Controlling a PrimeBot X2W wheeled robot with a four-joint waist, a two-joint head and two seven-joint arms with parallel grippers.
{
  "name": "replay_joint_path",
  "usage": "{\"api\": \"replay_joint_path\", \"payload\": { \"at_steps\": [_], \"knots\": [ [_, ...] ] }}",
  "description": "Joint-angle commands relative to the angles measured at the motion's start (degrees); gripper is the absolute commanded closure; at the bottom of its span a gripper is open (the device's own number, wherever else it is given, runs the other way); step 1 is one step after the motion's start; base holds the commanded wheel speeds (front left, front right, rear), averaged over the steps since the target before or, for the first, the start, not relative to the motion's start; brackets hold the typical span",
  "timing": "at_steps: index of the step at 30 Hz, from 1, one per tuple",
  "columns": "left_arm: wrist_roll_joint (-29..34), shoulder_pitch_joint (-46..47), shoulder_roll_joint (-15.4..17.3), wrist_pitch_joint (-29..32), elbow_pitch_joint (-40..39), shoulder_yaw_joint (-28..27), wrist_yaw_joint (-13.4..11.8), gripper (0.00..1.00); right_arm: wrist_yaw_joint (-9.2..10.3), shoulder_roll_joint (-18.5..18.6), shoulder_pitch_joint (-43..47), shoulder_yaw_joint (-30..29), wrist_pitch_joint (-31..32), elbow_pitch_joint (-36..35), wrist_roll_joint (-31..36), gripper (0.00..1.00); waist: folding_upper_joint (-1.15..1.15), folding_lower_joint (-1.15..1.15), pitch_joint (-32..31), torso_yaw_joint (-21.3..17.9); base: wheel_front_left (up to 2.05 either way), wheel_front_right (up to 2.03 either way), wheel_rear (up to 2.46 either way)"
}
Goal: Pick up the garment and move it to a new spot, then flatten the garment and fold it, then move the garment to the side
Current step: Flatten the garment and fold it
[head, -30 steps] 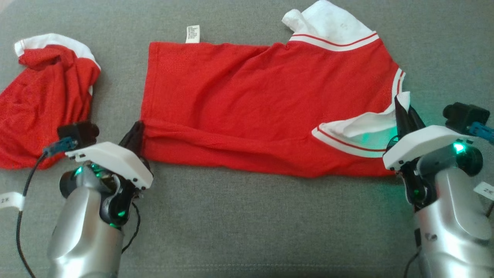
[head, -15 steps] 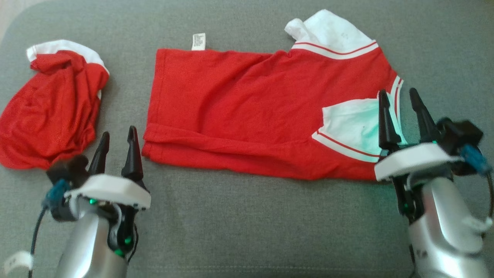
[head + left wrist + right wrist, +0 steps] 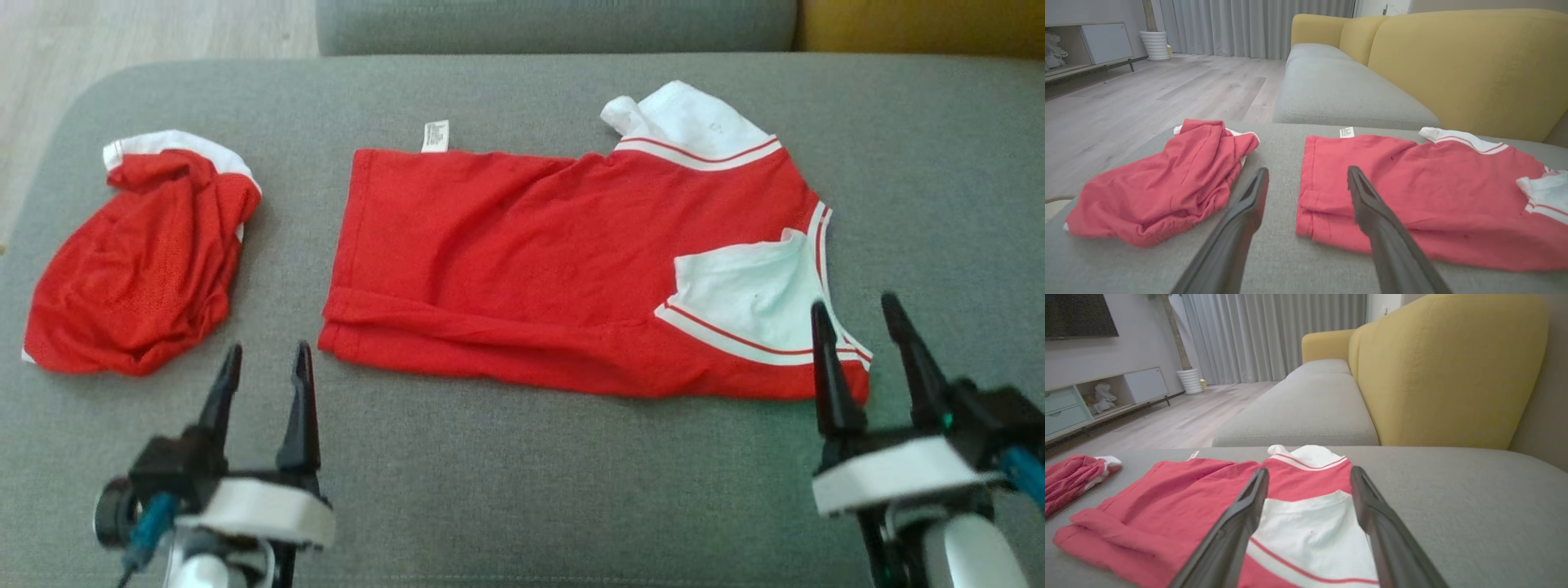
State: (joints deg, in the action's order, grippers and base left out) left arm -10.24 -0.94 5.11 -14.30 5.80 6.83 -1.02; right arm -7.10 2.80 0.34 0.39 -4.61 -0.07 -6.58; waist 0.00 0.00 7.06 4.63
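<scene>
Left pincer [image 3: 269,346] and right pincer [image 3: 852,302] are hovering spread, empty; the garment [image 3: 531,253] just ahead is seemingly lying part-folded, with more folding and the side move remaining.

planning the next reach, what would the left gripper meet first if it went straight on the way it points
Probably bare sofa cushion: the open left gripper aims over the gap between the crumpled garment and the flat shirt, whose hem corner it would pass well above.
</scene>
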Motion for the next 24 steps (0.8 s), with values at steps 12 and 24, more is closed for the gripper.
{"api": "replay_joint_path", "payload": {
  "at_steps": [12,24],
  "knots": [
    [0.9,-2.2,0.3,-0.7,-1.0,-1.4,-0.1,0.0,-0.39,0.1,5.2,0.3,2.5,-6.4,-3.8,0.0,0.0,0.0,-2.1,-0.5,0.0,0.0,0.0],
    [-0.7,-0.7,-0.1,-0.7,0.4,-1.8,0.6,0.0,-0.39,0.1,4.1,-0.6,2.8,-5.1,-3.8,0.0,0.0,0.0,-0.9,-0.5,0.0,0.0,0.0]
  ]
}}
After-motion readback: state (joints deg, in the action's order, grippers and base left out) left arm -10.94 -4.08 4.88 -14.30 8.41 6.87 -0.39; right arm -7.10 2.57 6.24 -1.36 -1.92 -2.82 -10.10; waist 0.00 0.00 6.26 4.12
